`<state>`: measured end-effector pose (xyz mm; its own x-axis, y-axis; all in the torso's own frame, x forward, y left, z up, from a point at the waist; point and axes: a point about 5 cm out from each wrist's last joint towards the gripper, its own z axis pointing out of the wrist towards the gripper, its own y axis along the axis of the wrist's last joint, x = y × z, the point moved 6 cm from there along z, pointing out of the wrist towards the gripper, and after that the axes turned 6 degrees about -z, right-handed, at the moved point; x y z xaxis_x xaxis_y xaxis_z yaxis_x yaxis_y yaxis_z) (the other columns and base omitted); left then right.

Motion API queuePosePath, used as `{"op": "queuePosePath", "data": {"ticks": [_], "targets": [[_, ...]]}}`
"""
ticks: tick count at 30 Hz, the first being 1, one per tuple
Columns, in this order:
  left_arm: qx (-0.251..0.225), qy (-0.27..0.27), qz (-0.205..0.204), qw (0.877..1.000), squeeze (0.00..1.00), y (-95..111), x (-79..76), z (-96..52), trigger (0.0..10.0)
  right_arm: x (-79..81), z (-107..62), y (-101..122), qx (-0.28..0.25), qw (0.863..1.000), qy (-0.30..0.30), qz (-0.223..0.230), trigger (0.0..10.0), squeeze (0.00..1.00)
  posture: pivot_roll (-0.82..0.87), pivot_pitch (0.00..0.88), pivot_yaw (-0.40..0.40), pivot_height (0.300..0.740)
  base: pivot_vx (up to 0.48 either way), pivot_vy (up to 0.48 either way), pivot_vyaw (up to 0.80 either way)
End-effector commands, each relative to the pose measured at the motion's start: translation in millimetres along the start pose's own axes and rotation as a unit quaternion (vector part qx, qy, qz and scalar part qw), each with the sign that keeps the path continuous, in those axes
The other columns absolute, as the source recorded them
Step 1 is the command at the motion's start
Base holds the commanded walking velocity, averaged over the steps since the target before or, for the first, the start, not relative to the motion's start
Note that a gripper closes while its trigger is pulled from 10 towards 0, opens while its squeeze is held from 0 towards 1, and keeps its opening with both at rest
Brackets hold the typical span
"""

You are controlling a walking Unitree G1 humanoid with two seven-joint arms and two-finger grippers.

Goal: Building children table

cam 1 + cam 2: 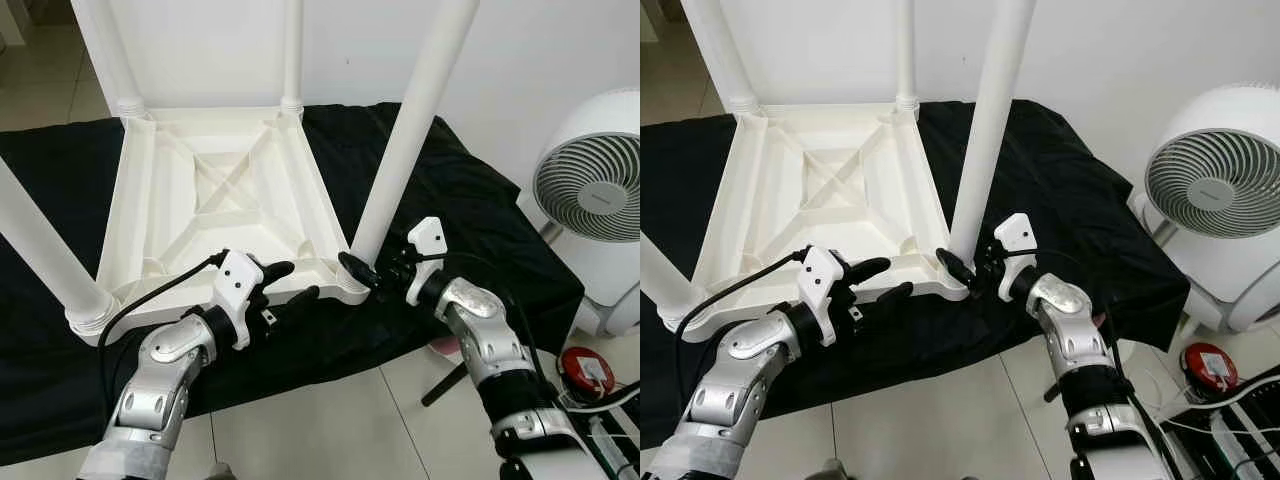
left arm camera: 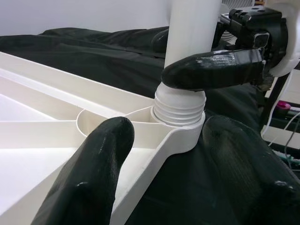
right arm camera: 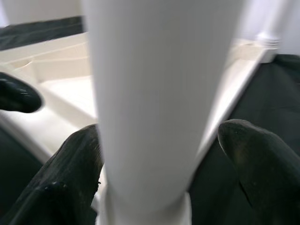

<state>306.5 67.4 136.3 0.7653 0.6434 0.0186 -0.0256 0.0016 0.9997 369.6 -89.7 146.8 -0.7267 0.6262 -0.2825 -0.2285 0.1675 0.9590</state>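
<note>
Black cloth (image 1: pixel 470 200) covers a raised table on the pale tiled floor (image 1: pixel 330 420), with a white fan (image 1: pixel 590 190) by the wall. On it lies the upturned white table top (image 1: pixel 220 190). The right gripper (image 1: pixel 368 272) straddles the near-right leg (image 1: pixel 410 130) low down; its wrist view shows a gap beside the right finger only. The left gripper (image 1: pixel 290 282), spread wide, hovers at the near rim, its wrist view showing the leg's threaded socket (image 2: pixel 180 115).

I see a raised table on a pale tiled floor (image 1: pixel 320 420), with a black cloth (image 1: pixel 480 220) spread flat across it up to the white wall. On the cloth lies the white plastic children's table (image 1: pixel 225 190) upside down, its ribbed underside facing up and its legs standing upward from the corners. Beside the cloth's right edge, a white fan (image 1: pixel 590 190) and some cables (image 1: pixel 600 400) rest directly on the tiles.
</note>
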Motion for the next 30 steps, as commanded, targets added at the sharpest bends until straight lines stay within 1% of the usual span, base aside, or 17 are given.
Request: {"op": "queuePosePath", "data": {"ticks": [1, 2, 7, 14, 15, 17, 18, 19, 21, 22, 23, 24, 25, 26, 28, 29, 30], "targets": [[0.017, 0.004, -0.011, 1.000, 0.00, -12.2, -4.4, 0.6, 10.0, 4.8, 0.3, -5.2, 0.011, 0.999, 0.037, -0.004, 5.1, 0.00, 0.00, 0.000, -0.063, 0.740, 0.000, 0.000, 0.00], [0.020, 0.001, -0.016, 1.000, 0.00, -13.3, -6.3, 0.7, 10.0, 7.8, 0.9, -7.5, 0.016, 0.998, 0.055, -0.001, 0.0, 0.00, 0.01, 0.000, -0.064, 0.740, 0.000, 0.000, 0.00], [0.020, -0.005, -0.013, 1.000, 0.00, -11.5, -10.4, 1.6, 10.0, 11.5, 1.9, -13.8, 0.026, 0.996, 0.082, 0.004, 0.0, 0.00, 0.01, 0.000, -0.067, 0.740, 0.000, 0.000, 0.00], [0.015, -0.008, -0.010, 1.000, 0.00, -7.6, -12.0, 3.2, 10.0, 10.2, 2.4, -21.0, 0.030, 0.996, 0.085, 0.013, 0.0, 0.00, 0.02, 0.000, -0.066, 0.740, 0.000, 0.000, 0.00], [0.015, -0.008, -0.008, 1.000, 0.00, -7.3, -11.7, 3.2, 10.0, 7.3, 2.4, -22.5, 0.031, 0.997, 0.072, 0.014, 5.7, 0.00, 0.02, 0.000, -0.067, 0.740, 0.000, 0.000, 0.00], [0.015, -0.008, -0.008, 1.000, 0.00, -7.3, -11.7, 3.2, 10.0, 7.3, 2.4, -22.5, 0.031, 0.997, 0.072, 0.014, 5.7, 0.00, 0.02, 0.000, -0.067, 0.740, 0.000, 0.000, 0.00], [0.014, -0.007, -0.008, 1.000, 0.00, -6.9, -11.5, 3.2, 10.0, 4.9, 3.0, -22.7, 0.028, 0.998, 0.054, 0.020, 10.0, 0.00, 0.02, 0.000, -0.068, 0.740, 0.000, 0.000, 0.00], [0.013, -0.004, -0.006, 1.000, 0.00, -6.3, -10.6, 3.3, 10.0, 1.9, 4.9, -22.7, 0.024, 0.999, 0.024, 0.024, 10.0, 0.00, 0.02, 0.000, -0.071, 0.740, 0.000, 0.000, 0.00], [0.013, -0.004, -0.006, 1.000, 0.00, -6.3, -10.6, 3.3, 10.0, 1.9, 4.9, -22.7, 0.024, 0.999, 0.024, 0.024, 10.0, 0.00, 0.02, 0.000, -0.071, 0.740, 0.000, 0.000, 0.00], [0.012, -0.002, -0.003, 1.000, 0.00, -5.5, -9.5, 3.3, 10.0, 1.1, 6.9, -22.6, 0.022, 0.999, -0.001, 0.033, 10.0, 0.00, 0.02, 0.000, -0.072, 0.740, 0.000, 0.000, 0.00], [0.010, 0.000, -0.001, 1.000, 0.00, -4.2, -6.6, 3.0, 10.0, 3.0, 8.8, -22.4, 0.017, 0.999, -0.030, 0.041, 10.0, 0.00, 0.02, 0.000, -0.071, 0.740, 0.000, 0.000, 0.00], [0.010, 0.000, -0.001, 1.000, 0.00, -4.2, -6.6, 3.0, 10.0, 3.0, 8.8, -22.4, 0.017, 0.999, -0.030, 0.041, 10.0, 0.00, 0.02, 0.000, -0.071, 0.740, 0.000, 0.000, 0.00], [0.010, 0.004, 0.001, 1.000, 0.00, -3.1, -2.7, 2.8, 10.0, 6.4, 9.5, -22.8, 0.015, 0.998, -0.047, 0.044, 10.0, 0.00, 0.02, 0.000, -0.072, 0.740, 0.000, 0.000, 0.00], [0.010, 0.004, 0.001, 1.000, 0.00, -3.1, -2.7, 2.8, 10.0, 6.4, 9.5, -22.8, 0.015, 0.998, -0.047, 0.044, 10.0, 0.00, 0.02, 0.000, -0.072, 0.740, 0.000, 0.000, 0.00], [0.009, 0.010, 0.003, 1.000, 0.00, -0.5, 4.1, 2.0, 10.0, 9.4, 9.6, -25.1, 0.018, 0.995, -0.080, 0.054, 10.0, 0.00, 0.02, 0.000, -0.074, 0.740, 0.000, 0.000, 0.00], [0.009, 0.010, 0.003, 1.000, 0.00, -0.5, 4.1, 2.0, 10.0, 9.4, 9.6, -25.1, 0.018, 0.995, -0.080, 0.054, 10.0, 0.00, 0.02, 0.000, -0.074, 0.740, 0.000, 0.000, 0.00], [0.010, 0.013, 0.005, 1.000, 0.00, 0.9, 7.5, 1.0, 10.0, 7.8, 9.1, -27.0, 0.023, 0.993, -0.106, 0.050, 10.0, 0.00, 0.02, 0.000, -0.073, 0.740, 0.000, 0.000, 0.00]]}}
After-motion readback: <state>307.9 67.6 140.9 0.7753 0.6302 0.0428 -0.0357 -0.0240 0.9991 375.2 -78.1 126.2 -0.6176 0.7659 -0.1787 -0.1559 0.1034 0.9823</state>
